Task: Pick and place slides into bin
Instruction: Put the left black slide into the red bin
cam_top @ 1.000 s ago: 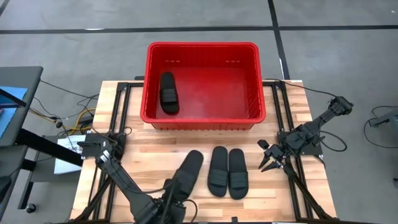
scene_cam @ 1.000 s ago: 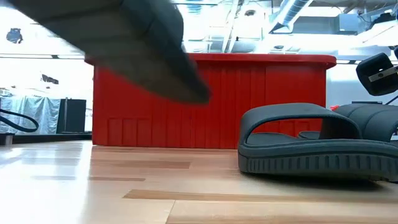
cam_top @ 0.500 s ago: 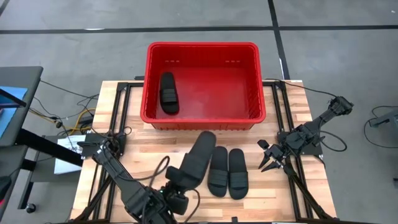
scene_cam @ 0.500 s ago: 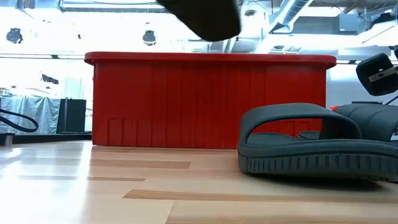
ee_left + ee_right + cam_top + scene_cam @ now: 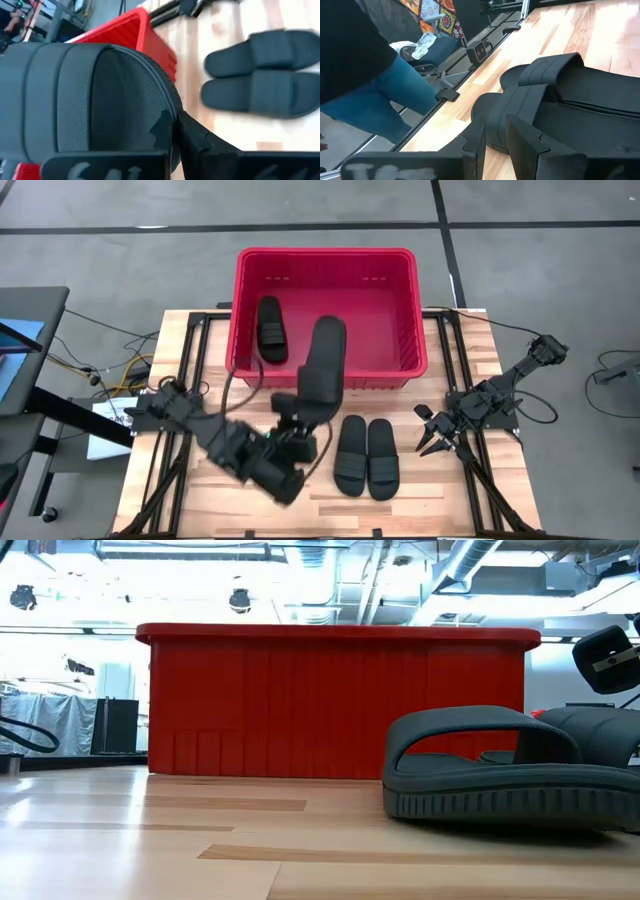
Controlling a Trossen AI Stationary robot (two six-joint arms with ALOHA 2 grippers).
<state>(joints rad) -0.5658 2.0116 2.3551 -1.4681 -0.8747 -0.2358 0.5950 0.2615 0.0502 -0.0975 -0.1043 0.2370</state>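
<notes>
My left gripper [image 5: 298, 423] is shut on one black slide [image 5: 323, 365], held in the air with its far end over the near wall of the red bin [image 5: 400, 370]. The slide's strap and footbed fill the left half of the left wrist view [image 5: 100, 100]. Another slide [image 5: 270, 330] lies flat on the bin's floor at its left side. Two more slides [image 5: 367, 457] lie side by side on their soles on the table, near the front; they also show in the low view [image 5: 500, 765]. My right gripper [image 5: 435, 445] waits at the table's right side, its fingers a little apart and empty. My left gripper pinches the slide's near end [image 5: 150, 125] between its two fingers. Both fingers show, one on each side of the slide's edge. The fingers come from the table's near-left side. The slide is lifted clear and slants up toward the bin.
The bin [image 5: 340, 705] stands at the table's far middle, with bare floor to the right of the slide inside it. Black frame rails [image 5: 195, 360] run along the table's left and right sides. A person's leg [image 5: 380, 100] shows beyond the table in the right wrist view.
My left gripper has carried the slide up and toward the table's far edge, from over the front of the table to the bin's near wall. The slide has swung more upright along the way, and its far end now reaches over the bin's rim.
</notes>
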